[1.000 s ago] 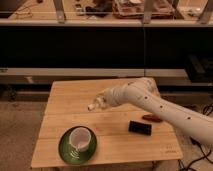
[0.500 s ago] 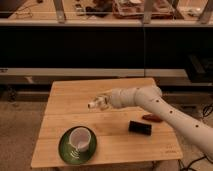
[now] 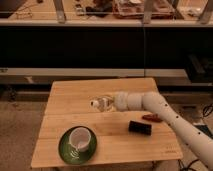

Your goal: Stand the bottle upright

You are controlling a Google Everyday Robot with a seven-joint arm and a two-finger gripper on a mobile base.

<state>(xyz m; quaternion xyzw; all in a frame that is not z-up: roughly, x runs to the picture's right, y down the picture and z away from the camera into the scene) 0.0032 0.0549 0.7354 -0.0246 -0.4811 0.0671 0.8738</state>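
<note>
A clear plastic bottle (image 3: 101,104) lies on its side over the middle of the wooden table (image 3: 65,107), its cap end pointing left. My gripper (image 3: 113,102) is at the end of the white arm (image 3: 165,112), which reaches in from the lower right. It is shut on the bottle's right end. The bottle is horizontal; I cannot tell whether it touches the tabletop.
A green plate (image 3: 65,150) with a white cup (image 3: 80,138) on it sits at the table's front left. A black box (image 3: 140,127) and a small red object (image 3: 151,118) lie right of centre, under the arm. Dark shelving stands behind the table.
The arm has swung, its forearm now lower and more level. The bottle has shifted slightly to the right with the gripper and stays on its side.
</note>
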